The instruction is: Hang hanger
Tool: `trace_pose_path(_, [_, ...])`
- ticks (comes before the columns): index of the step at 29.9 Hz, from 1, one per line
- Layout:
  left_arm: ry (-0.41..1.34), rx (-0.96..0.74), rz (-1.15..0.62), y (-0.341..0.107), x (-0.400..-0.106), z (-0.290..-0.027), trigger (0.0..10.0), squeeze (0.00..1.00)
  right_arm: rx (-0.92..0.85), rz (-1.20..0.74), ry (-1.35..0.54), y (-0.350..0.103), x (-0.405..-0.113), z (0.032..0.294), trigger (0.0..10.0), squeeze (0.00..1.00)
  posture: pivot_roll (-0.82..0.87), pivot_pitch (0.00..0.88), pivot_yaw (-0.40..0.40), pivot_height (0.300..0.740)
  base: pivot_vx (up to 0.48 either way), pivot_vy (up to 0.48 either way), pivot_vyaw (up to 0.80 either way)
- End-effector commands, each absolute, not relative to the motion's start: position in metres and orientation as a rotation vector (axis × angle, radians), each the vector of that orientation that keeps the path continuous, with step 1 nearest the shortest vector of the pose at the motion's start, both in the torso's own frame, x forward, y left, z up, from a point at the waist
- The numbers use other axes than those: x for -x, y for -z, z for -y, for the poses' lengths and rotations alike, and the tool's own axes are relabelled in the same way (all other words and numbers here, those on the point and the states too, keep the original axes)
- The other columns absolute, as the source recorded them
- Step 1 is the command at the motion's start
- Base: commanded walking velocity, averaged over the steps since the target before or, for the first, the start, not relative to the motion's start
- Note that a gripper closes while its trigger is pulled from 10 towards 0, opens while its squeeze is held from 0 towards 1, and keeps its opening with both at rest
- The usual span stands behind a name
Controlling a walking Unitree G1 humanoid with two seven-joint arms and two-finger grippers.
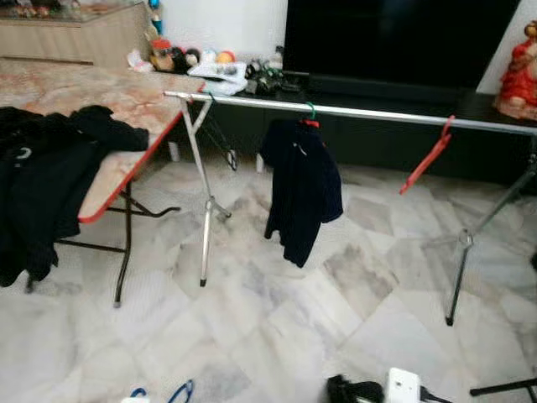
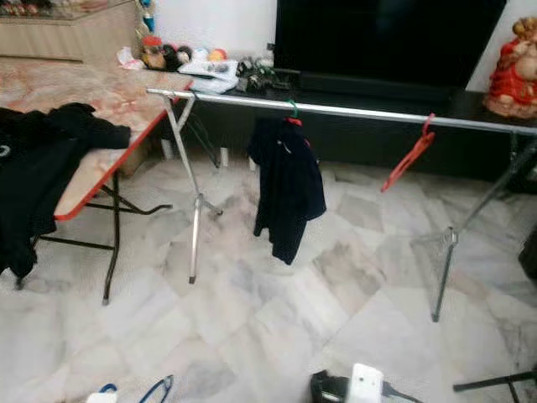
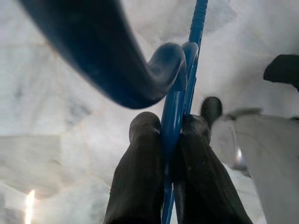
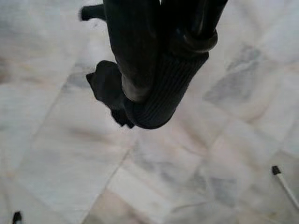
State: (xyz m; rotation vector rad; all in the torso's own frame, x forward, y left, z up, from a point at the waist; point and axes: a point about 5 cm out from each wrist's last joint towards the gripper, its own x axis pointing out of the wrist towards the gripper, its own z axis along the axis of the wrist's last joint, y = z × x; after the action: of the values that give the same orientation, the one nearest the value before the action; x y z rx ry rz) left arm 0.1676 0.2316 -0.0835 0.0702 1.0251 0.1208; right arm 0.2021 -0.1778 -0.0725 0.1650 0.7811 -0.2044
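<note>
Low over the marble floor point(image 1: 277, 327), left gripper point(image 3: 173, 135) was clamped on a blue hanger point(image 3: 180, 84) | right gripper point(image 4: 149, 100) hung idle, fingers together, empty | rail point(image 1: 377, 113) ahead carried a dark garment point(image 1: 302, 189) near its middle, red hanger point(image 1: 428, 155) toward its right end | advice: lift hook-first, drop it on the bare rail between them.

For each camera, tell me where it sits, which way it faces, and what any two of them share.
Left eye view: on the head, facing forward and down at the drying rail; blue hanger at bottom edge.
Right eye view: the other eye, same scene, same black garment on the rail.
Left wrist view: along the left gripper, shut on the blue hanger, floor beyond.
Right wrist view: along the right gripper, over marble floor.
</note>
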Motion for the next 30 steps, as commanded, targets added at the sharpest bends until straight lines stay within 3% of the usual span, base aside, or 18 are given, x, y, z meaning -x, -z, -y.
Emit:
trace_pose_path(1, [-0.101,-0.071,-1.042,0.0861,-0.1656,-0.2251,10.0,0.00,-0.150,-0.775,0.224,0.0714,-0.2019,0.1866,10.0,0.00,0.10,0.036,0.002,0.740,0.000,0.000,0.00])
trace_pose_path(21, [-0.085,-0.058,-1.030,0.0860,-0.1654,-0.2245,10.0,0.00,-0.152,-0.774,0.236,0.0712,-0.2020,0.1882,10.0,0.00,0.10,0.026,0.005,0.740,0.000,0.000,0.00])
trace_pose_path(30, [-0.077,-0.064,-1.026,0.0858,-0.1653,-0.2247,10.0,0.00,-0.153,-0.774,0.233,0.0711,-0.2024,0.1875,10.0,0.00,0.10,0.014,0.011,0.740,-0.262,0.000,0.00])
